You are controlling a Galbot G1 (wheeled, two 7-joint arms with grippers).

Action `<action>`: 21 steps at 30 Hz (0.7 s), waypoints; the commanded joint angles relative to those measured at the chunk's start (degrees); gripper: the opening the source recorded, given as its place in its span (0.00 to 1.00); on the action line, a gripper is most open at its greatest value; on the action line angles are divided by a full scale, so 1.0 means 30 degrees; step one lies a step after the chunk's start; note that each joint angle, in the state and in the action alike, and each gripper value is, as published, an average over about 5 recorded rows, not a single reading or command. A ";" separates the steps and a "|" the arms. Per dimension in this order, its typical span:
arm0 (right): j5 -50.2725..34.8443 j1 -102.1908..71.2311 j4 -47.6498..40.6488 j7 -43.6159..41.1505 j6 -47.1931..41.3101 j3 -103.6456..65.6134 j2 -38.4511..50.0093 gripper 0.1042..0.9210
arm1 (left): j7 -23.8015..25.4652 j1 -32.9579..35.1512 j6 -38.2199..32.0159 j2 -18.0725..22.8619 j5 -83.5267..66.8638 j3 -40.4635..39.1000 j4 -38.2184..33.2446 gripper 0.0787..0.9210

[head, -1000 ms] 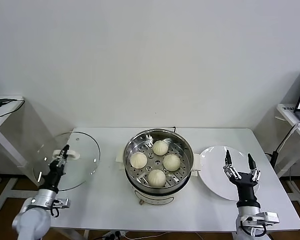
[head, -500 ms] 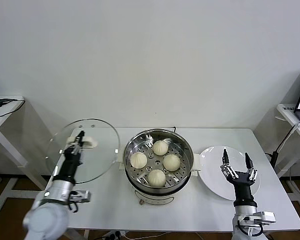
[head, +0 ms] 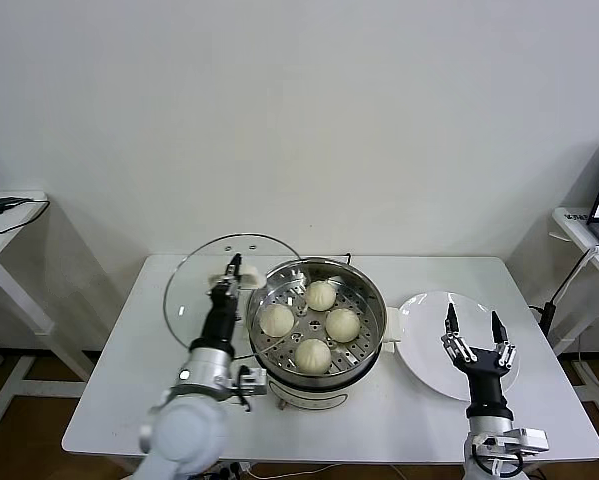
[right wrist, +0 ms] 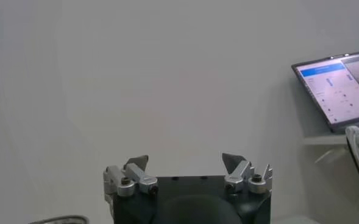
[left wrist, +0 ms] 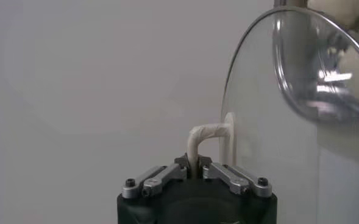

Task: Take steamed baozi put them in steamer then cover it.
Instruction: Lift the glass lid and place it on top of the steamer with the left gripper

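Standing on the white table (head: 159,400), the steamer (head: 364,345) sits at the middle with its perforated tray showing and all four baozi (head: 320,295) resting on it, apart from one another. The cover (head: 194,290) is in the air just left of the steamer, held nearly level, its rim overlapping the pot's left wall in the head view. A white plate (head: 424,345) lies bare just right of the steamer. The left gripper (head: 229,275) is clamped on the cover's white handle (left wrist: 206,137); the left wrist view shows the fingers pinched tight around that bent strip, the glass curving away beside it. The right gripper (head: 473,335) hangs above the plate's near edge, pointing forward, its fingers spread wide with nothing between them.
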State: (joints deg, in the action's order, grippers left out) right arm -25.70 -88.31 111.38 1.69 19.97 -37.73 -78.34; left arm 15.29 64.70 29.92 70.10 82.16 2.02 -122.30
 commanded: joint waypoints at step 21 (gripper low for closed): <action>0.0423 0.0381 -0.0867 -0.0091 0.0127 0.0084 -0.0237 0.88 | 0.1533 -0.2040 0.2415 0.5758 0.5282 -0.5383 0.4431 0.13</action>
State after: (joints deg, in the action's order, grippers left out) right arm -24.56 -87.27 109.13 1.47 20.28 -37.49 -78.98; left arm 19.45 59.58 36.33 82.62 94.90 -12.06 -112.96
